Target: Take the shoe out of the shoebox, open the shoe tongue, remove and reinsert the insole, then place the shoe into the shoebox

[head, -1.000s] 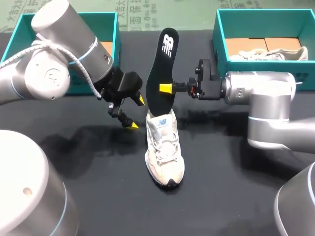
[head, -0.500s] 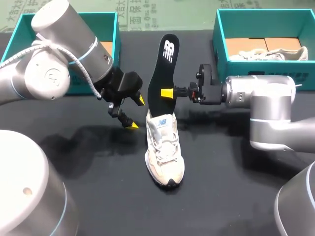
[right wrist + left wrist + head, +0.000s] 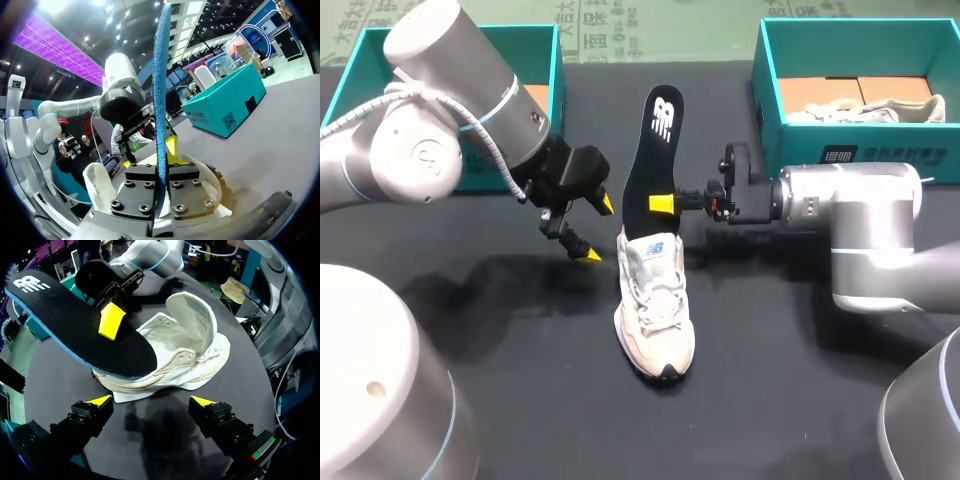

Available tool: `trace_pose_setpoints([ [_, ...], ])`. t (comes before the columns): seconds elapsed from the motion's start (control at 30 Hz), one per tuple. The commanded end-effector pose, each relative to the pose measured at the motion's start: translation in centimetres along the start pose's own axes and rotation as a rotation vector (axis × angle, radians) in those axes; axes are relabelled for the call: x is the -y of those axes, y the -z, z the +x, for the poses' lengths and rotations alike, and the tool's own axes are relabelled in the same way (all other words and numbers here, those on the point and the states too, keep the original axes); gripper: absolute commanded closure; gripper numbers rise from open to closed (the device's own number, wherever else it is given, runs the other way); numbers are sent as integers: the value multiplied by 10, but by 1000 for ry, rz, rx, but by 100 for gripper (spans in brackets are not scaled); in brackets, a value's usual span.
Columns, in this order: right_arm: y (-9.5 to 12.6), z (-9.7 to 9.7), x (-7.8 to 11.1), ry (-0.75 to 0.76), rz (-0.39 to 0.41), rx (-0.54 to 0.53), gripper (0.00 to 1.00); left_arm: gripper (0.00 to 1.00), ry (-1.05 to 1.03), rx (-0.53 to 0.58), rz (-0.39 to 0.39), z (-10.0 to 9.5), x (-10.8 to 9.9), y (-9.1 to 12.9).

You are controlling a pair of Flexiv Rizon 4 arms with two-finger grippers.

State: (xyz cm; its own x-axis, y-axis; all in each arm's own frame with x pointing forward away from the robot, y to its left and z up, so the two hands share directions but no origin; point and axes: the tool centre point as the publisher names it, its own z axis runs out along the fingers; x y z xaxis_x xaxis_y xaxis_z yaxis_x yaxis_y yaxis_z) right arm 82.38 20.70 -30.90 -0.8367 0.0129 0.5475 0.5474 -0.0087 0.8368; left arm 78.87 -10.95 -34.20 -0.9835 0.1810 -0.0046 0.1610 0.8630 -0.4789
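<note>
Head view: our right hand (image 3: pixel 665 203) grips the black foam insole (image 3: pixel 655 150) upright above the white lace-up sneaker (image 3: pixel 655 305), which stands on the black table (image 3: pixel 520 400) outside the far-right teal shoebox (image 3: pixel 860 40). Left wrist view: our left hand (image 3: pixel 151 401) gapes empty beside the sneaker, its tongue (image 3: pixel 192 315) lifted. Right wrist view: the insole's edge sits clamped. We judge reinsertion and boxing remain.

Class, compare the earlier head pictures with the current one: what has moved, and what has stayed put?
The right gripper, shut on the insole, has lowered it toward the shoe. The shoe and the open left gripper have not moved.
</note>
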Motion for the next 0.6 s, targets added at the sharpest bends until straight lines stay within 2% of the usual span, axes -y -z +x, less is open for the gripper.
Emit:
trace_pose_setpoints([
  [0.03, -3, 0, 8, -13, 8, -13, 100, 0, 0, 3, -2, 1, 0, -1],
  [0.23, -12, 1, 18, -43, 45, -22, 100, 0, 0, 3, -2, 1, 0, -1],
  [0.6, -9, -2, 40, -111, 74, -17, 100, 0, 0, 3, -2, 1, 0, -1],
])
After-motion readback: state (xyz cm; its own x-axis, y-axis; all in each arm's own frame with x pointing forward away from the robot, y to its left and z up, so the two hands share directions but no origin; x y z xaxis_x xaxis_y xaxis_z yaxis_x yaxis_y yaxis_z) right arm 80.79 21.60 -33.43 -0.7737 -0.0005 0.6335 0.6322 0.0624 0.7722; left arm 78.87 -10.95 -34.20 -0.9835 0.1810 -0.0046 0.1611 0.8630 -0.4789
